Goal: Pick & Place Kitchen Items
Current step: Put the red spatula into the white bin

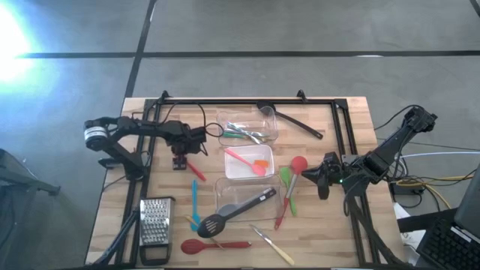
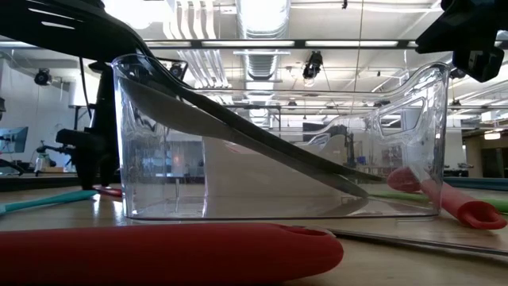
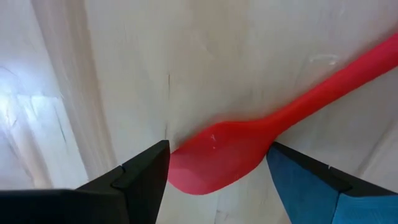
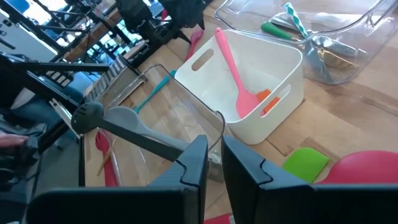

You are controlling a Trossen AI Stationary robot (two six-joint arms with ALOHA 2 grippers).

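Left pincer (image 3: 217, 180) is down at the wooden surface (image 1: 330, 240), toward nine o'clock, its fingers spread wide on either side of the bowl of a red spoon (image 3: 236, 152) lying flat; they bracket it without closing on it. Right pincer (image 4: 212, 163) hovers toward three o'clock with its fingers nearly together and nothing between them, near a red-headed utensil (image 1: 298, 163) and a green spatula (image 1: 286, 177). At centre, a white tub (image 1: 234, 169) holds a pink spatula (image 1: 246, 161). A black slotted spoon (image 1: 232, 214) leans across a clear tub (image 1: 222, 187) toward six o'clock. A steel grater (image 1: 156, 221) sits toward seven o'clock.
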